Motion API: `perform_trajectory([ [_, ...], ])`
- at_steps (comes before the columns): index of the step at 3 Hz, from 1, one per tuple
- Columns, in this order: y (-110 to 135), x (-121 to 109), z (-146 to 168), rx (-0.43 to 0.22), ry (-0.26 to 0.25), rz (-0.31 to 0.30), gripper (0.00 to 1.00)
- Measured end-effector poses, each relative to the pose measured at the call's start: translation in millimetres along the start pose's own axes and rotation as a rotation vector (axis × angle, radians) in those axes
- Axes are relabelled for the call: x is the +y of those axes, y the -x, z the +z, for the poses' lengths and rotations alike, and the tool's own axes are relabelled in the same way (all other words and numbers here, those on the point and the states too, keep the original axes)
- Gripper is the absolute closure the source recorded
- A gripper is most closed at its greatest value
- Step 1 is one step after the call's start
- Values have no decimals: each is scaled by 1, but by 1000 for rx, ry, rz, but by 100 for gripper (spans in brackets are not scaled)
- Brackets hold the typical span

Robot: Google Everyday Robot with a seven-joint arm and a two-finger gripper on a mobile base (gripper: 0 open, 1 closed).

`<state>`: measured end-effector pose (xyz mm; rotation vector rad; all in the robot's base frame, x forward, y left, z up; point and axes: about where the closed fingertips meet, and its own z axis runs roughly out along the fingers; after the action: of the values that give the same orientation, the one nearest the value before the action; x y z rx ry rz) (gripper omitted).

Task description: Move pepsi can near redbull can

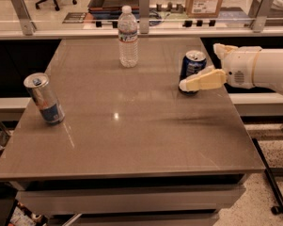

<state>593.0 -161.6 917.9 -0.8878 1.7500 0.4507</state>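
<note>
The pepsi can (192, 66) is dark blue with a silver top and stands upright near the table's right edge. The redbull can (44, 99) is slim, silver above and blue below, and stands tilted-looking near the left edge, far from the pepsi can. My gripper (200, 66) reaches in from the right at can height, open. One cream finger (203, 81) lies across the front of the pepsi can's lower part. The other finger (224, 49) is behind and to the right of the can.
A clear water bottle (128, 37) stands upright at the back middle of the brown table (131, 126). A glass barrier with metal posts (144, 6) runs behind the table. A cardboard box (205, 0) sits beyond it.
</note>
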Motion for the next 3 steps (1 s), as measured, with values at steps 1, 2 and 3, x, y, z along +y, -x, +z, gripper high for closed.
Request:
perform_trajectory([
  [1, 2, 1, 16, -60, 29, 19, 0],
  [2, 1, 1, 26, -109, 45, 39, 0],
  [3, -4, 1, 33, -152, 42, 51, 17],
])
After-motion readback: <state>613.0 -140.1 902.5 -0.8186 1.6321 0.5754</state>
